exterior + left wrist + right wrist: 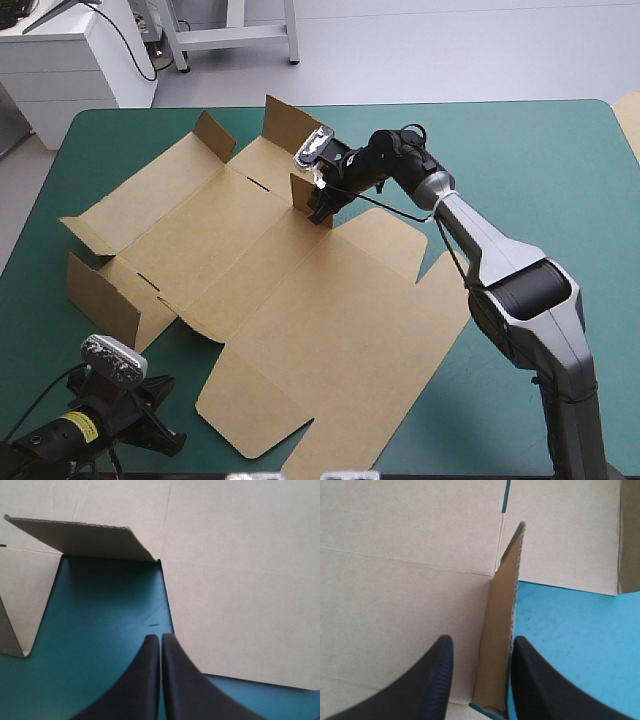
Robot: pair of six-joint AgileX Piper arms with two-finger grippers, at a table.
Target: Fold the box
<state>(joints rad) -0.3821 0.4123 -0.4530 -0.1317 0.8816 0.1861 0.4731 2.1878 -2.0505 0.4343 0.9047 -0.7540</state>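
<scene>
Two grippers: one per arm, each a pair of broad black fin-shaped fingers.
Left gripper (160,645): nearest, low at the table's near-left corner. Fingers pressed together into one point with only a hairline between them, nothing held. Tip sits over bare cover in a notch of the sheet, just beside its cut edge.
Notch flap (80,540): one, raised, across the notch ahead of the left gripper.
Box (300,300): one, a cut sheet of brown corrugated board, unfolded. It lies across the table's middle and left, with its largest panel, round-cornered, toward the near edge.
Near-left flap (100,300): one, standing up from the sheet's left end.
Slits (258,183): two short dark ones on the creases, one mid-left, one toward the far side.
Right gripper (481,640): its arm reaches in from the right to the far-middle of the sheet. Fingers spread apart, straddling the small flap, not clamped.
Small flap (500,630): one, upright and edge-on between the right fingers, against one finger with a clear gap to the other.
Far flaps (215,135): two, tilted up at the sheet's far edge, side by side, just beyond the right gripper.
Raised count: at least four in the high view.
Cover (530,170): one, teal-green table cover, bare along the right side and far-right corner.
</scene>
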